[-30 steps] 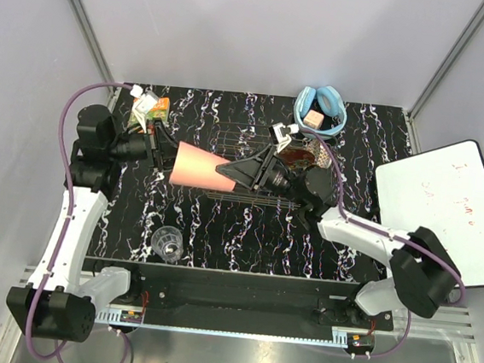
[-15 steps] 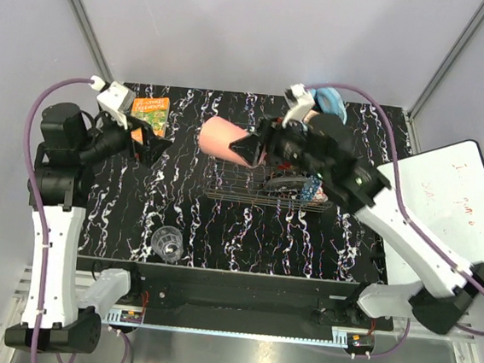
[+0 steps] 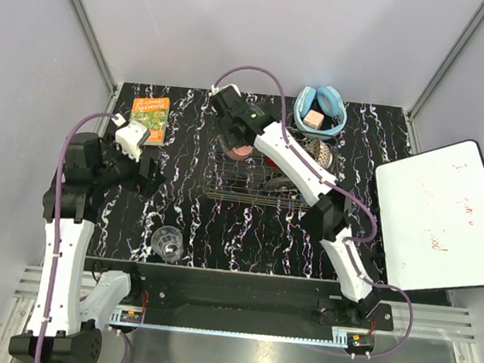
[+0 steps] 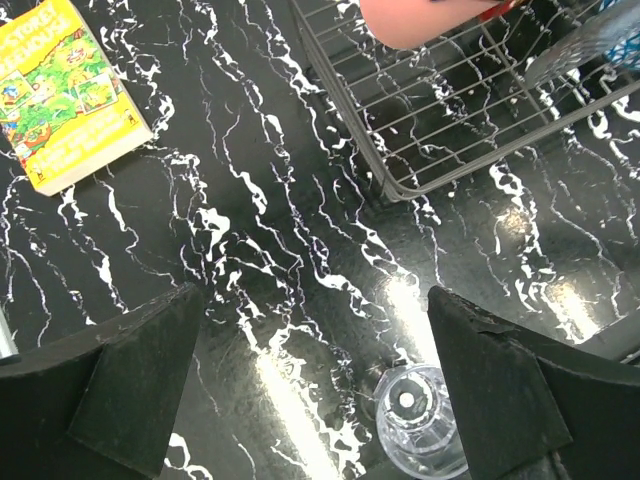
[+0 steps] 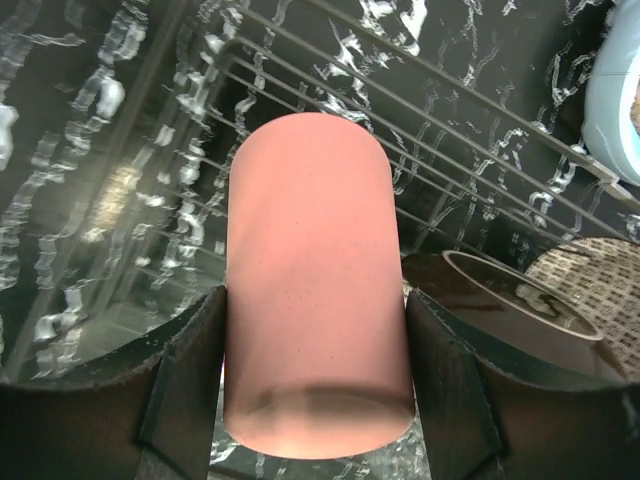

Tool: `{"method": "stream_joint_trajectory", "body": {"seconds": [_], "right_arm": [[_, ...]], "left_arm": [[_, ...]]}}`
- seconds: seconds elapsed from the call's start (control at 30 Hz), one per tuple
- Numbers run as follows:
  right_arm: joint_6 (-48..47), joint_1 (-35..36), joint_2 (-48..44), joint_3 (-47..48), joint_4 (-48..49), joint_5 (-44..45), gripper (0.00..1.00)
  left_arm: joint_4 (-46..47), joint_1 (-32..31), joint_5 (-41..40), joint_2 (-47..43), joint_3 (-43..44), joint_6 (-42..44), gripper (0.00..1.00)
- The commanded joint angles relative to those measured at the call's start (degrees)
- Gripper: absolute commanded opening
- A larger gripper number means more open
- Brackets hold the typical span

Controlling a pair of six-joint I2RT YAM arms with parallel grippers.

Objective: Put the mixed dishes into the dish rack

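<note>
Right jaws grasp the salmon-pink cup point(image 5: 310, 280) above the dish rack point(image 4: 455, 125). Left jaws gape released; the glass tumbler point(image 4: 418, 425) awaits loading.

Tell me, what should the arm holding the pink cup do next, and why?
Probably ease the pink cup down until it rests in the dish rack, then open the right gripper. The gripper clamps the cup's sides and the rack's wires lie right beneath it, so a short descent and a release should place it.

Lab enclosure: grey panel walls point(image 3: 265, 29), aluminium rails point(image 3: 85, 20), whiteboard point(image 3: 441, 219).
</note>
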Motion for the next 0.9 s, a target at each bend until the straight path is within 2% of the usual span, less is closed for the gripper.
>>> {"method": "stream_joint_trajectory", "body": {"seconds": [0.0, 0.23, 0.6, 0.87], "right_arm": [[-3.6, 0.6, 0.7, 5.1, -5.6, 4.9, 0.00], [-4.0, 0.6, 5.6, 4.4, -5.5, 0.7, 0.00], [-4.1, 0.2, 12.4, 7.2, -0.2, -5.8, 0.00], [-4.7, 0.0, 13.5, 7.2, 3.4, -10.0, 0.00]], "left_arm": [[1.4, 0.2, -1.4, -0.9, -0.3, 2.4, 0.99], [1.5, 0.2, -2.1, -0.2, -3.0, 4.3, 0.96], [1.3, 0.2, -4.0, -1.6, -6.4, 7.7, 0.95], [1.7, 0.2, -4.1, -0.6, -7.6, 8.5, 0.95]]}}
